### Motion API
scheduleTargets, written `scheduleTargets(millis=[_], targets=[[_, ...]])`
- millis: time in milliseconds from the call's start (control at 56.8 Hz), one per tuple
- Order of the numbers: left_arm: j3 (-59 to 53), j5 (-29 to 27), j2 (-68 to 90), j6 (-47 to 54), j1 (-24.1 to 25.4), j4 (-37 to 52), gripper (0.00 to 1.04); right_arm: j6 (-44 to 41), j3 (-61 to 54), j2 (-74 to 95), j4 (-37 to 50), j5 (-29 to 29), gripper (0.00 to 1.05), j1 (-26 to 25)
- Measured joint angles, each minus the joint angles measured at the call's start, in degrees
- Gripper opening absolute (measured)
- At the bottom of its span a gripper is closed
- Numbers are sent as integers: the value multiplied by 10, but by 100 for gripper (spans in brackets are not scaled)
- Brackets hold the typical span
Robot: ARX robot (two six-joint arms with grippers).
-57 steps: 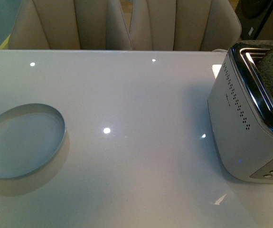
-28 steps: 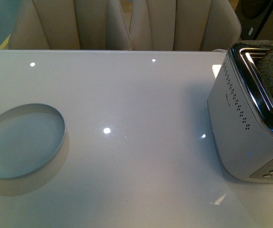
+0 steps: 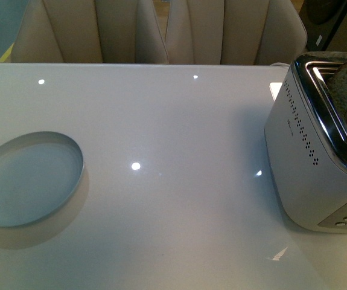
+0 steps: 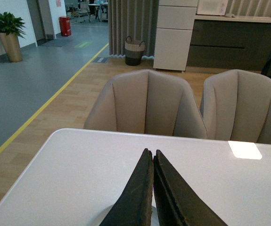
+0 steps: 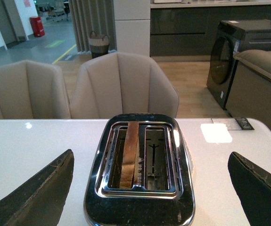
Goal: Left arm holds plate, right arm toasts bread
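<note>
Bread (image 5: 130, 155) stays up in the toaster (image 5: 139, 174), plate (image 3: 28, 179) barely nudged; left gripper (image 4: 151, 160) clenched empty, right gripper (image 5: 149, 188) spread wide, so pickup remains.

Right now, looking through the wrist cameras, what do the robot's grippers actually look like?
Only the fingers show. The left gripper has two black, wedge-shaped fingers tapering to thin tips, their surface rough and matte with a grainy texture. The right gripper has the same dark, pointed wedge fingers, edges slightly scuffed. No cables, markings or arm links are visible, and the front view shows neither arm.
</note>
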Motion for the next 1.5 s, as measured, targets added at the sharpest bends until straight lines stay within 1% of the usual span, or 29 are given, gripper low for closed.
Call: scheduleTargets(millis=[158, 246, 510, 1109, 1214, 1496], targets=[[-14, 0, -52, 0, 0, -37, 3, 0, 0, 0, 0, 0, 96, 0], [-36, 0, -65, 0, 0, -23, 3, 0, 0, 0, 0, 0, 96, 0], [-37, 0, -172, 2, 0, -125, 3, 0, 0, 0, 0, 0, 96, 0], [-37, 0, -309, 2, 0, -260, 3, 0, 0, 0, 0, 0, 96, 0], [-37, 0, -388, 2, 0, -352, 3, 0, 0, 0, 0, 0, 96, 0], [-37, 0, -405, 2, 0, -358, 3, 0, 0, 0, 0, 0, 96, 0]])
